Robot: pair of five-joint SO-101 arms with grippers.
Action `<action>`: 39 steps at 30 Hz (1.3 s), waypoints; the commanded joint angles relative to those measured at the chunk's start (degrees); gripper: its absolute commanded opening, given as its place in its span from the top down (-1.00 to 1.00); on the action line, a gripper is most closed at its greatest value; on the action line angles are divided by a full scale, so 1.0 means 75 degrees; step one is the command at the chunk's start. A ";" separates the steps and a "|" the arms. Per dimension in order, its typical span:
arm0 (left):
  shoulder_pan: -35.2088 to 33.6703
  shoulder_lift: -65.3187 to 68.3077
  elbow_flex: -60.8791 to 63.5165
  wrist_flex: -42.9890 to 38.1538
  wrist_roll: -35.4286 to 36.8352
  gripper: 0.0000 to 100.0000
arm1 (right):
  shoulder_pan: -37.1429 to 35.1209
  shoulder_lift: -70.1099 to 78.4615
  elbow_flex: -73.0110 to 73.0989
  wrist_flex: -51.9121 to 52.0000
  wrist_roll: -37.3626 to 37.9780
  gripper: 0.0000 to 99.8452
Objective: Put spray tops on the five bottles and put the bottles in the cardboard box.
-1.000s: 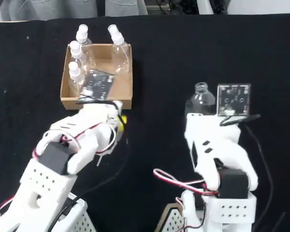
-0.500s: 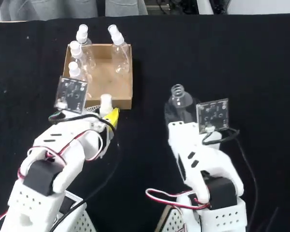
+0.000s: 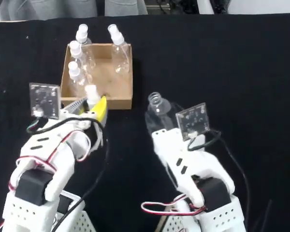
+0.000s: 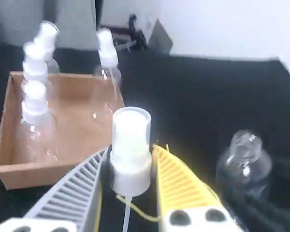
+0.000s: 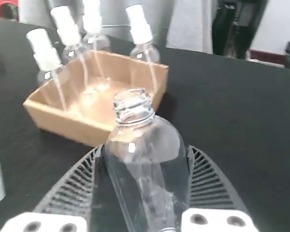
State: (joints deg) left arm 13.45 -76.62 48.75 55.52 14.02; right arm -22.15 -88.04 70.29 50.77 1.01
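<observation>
Left gripper (image 4: 130,158) clamps white plastic spray top (image 4: 130,129); right gripper (image 5: 145,151) clamps clear capless bottle (image 5: 144,171).

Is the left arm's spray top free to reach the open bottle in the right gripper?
Probably yes: only bare table lies between the spray top and the open bottle, and the box sits farther back.

Clear glossy plastic bottle (image 5: 147,162), matt cardboard box (image 5: 63,121)

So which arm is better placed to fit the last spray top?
Probably the left. The left gripper holds the spray top with its tube pointing down, near the open bottle. The right gripper clamps that bottle and can only steady it.
</observation>
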 commanded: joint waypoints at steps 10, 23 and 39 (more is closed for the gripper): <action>-0.0451 -0.1348 -0.0123 -0.0598 0.0563 0.94 | -0.1114 -0.0170 0.0838 -0.1196 0.0082 0.75; -0.0451 -0.2122 -0.0182 -0.0867 0.0574 0.94 | -0.1875 -0.0170 0.1108 -0.1242 0.0082 0.75; -0.0463 -0.3681 -0.0100 -0.0797 0.0574 0.94 | -0.2977 -0.0182 0.1893 -0.2086 0.0070 0.74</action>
State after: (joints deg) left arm 10.55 -102.99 49.01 50.15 17.80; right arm -42.37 -88.04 82.59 41.27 1.01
